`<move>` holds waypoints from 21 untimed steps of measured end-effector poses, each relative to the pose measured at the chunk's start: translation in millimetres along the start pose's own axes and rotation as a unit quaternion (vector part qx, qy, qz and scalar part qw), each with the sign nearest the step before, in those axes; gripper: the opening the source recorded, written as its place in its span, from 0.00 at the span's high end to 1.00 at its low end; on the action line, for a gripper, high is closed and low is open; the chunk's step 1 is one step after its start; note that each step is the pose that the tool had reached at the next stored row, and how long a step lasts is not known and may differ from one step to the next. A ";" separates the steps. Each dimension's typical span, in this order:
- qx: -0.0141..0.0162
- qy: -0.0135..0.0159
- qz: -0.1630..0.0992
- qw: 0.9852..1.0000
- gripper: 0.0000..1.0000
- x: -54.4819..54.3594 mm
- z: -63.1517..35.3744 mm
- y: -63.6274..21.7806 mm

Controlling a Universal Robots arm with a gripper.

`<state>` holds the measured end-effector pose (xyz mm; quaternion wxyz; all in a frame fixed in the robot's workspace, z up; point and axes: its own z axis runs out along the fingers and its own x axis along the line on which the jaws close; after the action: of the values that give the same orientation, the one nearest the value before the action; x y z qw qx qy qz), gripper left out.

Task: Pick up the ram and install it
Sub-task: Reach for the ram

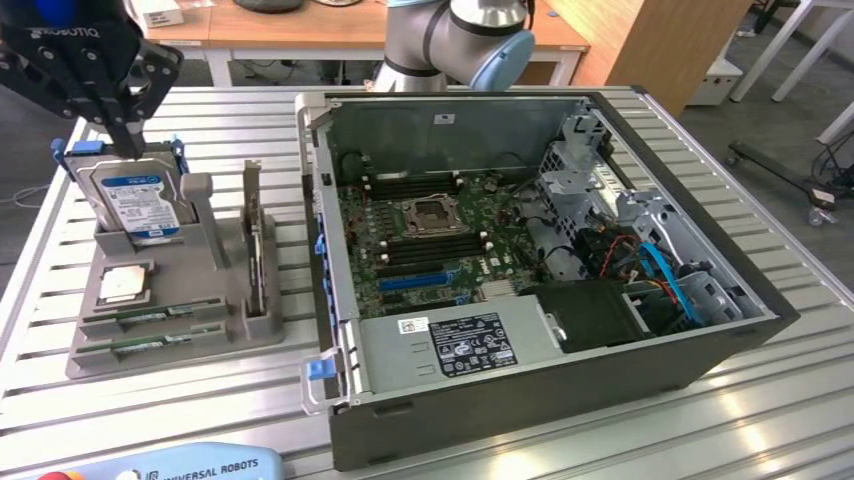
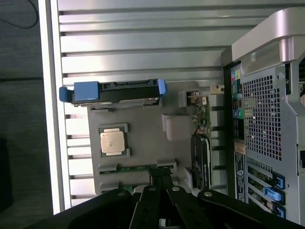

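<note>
the pincer is pressed together with nothing in it, up above the grey tray. the ram sits in that tray, between the edge of the table and the computer.

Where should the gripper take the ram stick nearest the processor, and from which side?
Probably mid-length on the ram, pinching its flat faces, coming straight down from above. It seems to sit on edge in a slot of the grey holder, only its long top edge exposed, its ends boxed in.
</note>
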<state>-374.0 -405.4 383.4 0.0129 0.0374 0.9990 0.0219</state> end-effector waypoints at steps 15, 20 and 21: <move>0.000 0.000 0.000 1.000 0.90 -0.3 -0.1 -4.2; 0.000 0.000 0.000 1.000 0.90 -0.5 -0.3 -6.2; 0.000 0.000 0.000 1.000 0.90 -0.5 -0.3 -6.8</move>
<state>-374.0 -412.2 383.5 0.0128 0.0374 0.9990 0.0218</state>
